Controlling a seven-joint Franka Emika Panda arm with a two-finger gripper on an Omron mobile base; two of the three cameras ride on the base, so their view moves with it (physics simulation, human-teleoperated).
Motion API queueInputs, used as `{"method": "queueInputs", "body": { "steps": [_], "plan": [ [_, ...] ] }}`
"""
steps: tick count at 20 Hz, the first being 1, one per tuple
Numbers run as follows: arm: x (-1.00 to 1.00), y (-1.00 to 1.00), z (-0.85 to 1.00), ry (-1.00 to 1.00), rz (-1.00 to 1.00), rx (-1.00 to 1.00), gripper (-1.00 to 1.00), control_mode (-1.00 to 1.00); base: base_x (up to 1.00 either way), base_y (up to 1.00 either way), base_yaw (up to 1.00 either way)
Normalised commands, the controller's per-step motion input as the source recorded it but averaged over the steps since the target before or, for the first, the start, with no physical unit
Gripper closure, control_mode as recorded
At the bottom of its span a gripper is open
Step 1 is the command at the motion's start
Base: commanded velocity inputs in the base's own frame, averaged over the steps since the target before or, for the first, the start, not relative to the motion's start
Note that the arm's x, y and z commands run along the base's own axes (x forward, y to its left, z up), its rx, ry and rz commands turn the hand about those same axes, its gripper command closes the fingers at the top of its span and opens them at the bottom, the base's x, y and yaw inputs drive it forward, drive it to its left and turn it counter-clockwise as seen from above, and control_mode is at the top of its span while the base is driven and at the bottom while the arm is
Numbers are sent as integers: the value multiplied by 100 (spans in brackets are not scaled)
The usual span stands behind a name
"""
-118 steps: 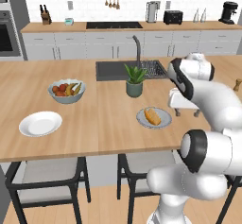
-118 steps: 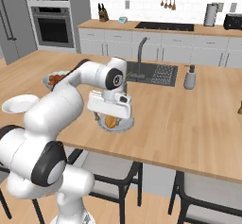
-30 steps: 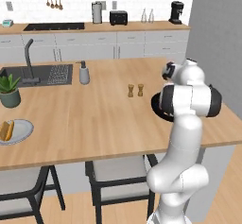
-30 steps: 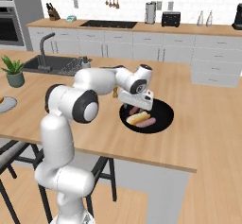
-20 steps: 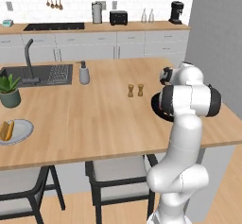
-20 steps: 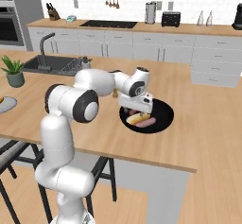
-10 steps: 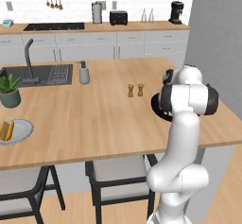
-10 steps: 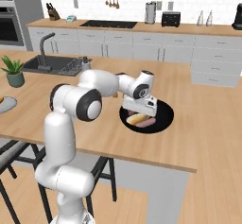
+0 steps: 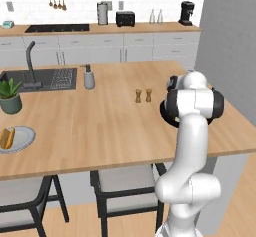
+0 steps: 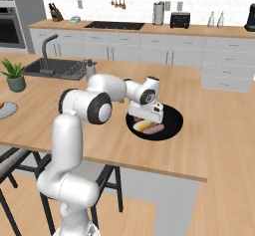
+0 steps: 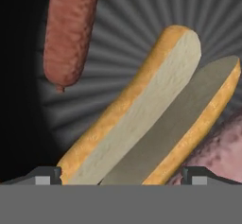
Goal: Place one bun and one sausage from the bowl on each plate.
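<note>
Gripper point(image 10: 148, 122) low over the bowl point(image 10: 172, 127), which sits on the wooden counter point(image 10: 214, 130) toward its right end. Jaws spread wide, nothing between them; in the hand view the two fingertips point(image 11: 45, 175) stand at either side of the bun point(image 11: 156, 109), one near each lower corner, not touching it as far as can be seen.

Bun lies in the bowl directly under the gripper. It is split lengthwise, pale cut faces up, golden crust along the outer edges. In the hand view its long axis runs diagonally, lower left to upper right, with the rounded end pointing to the upper right.

Sausage point(image 11: 68, 31) lies apart from the bun at upper left of the hand view, long axis near vertical, blunt end pointing down. A second pinkish sausage point(image 11: 222, 150) touches the bun's lower right side.

One plate point(image 9: 24, 140) sits far left on the counter, with a bun on it.
</note>
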Motion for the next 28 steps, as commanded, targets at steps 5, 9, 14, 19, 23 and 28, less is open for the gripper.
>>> {"method": "queueInputs", "body": {
  "steps": [5,9,14,19,23,28],
  "plan": [
    [23,1,-29,6,0,0,-100,-100,0,0,0],
    [-6,1,-33,9,0,-1,-100,-100,0,0,0],
    [-36,17,-23,6,5,0,-100,-100,0,0,0],
    [-48,23,-21,22,16,-10,-100,-100,0,0,0],
    [-13,21,-11,12,20,-6,-100,-100,0,0,0],
    [8,0,-76,0,8,0,-100,-100,0,0,0]
  ]
}}
